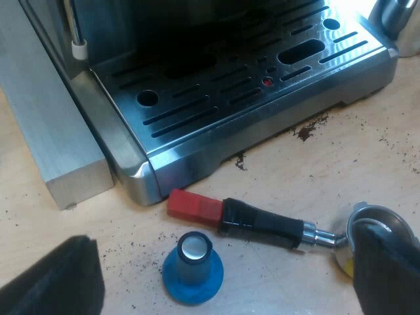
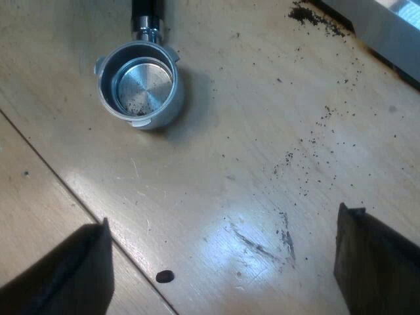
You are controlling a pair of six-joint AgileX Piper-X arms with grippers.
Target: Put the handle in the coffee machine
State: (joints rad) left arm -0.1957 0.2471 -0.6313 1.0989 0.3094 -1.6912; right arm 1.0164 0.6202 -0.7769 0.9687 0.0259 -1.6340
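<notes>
Holder (image 1: 262,223): loose, lying flat on the wooden table (image 1: 341,177) in front of the machine and not locked in. Its red end (image 1: 194,205) is close by the corner of the drip tray (image 1: 216,108). Its metal cup (image 2: 139,85) sits open side up with a few grounds inside.
Left gripper (image 1: 230,249): held low over the table, angled toward the machine's front. The fingers are spread wide with nothing between them. One finger (image 1: 387,269) covers part of the holder's cup, and I cannot tell whether it touches. The other finger is well apart from the holder.
Right gripper (image 2: 223,220): pointing straight down at bare table, fingers spread wide and holding nothing. The holder's cup lies beyond the fingertips at about eleven o'clock, well apart, and the handle leaves the cup at twelve.
Tamper (image 1: 192,272): blue with a metal top, standing upright on the table. From it the red end is at twelve o'clock, near but apart, and the cup is at about three.
Machine (image 1: 275,39): steel, with a slotted drip tray at its foot.
Coffee grounds (image 1: 305,132): scattered over the table, thickest near the tray's front edge.
Count: one holder, one tamper, one machine, two grippers.
</notes>
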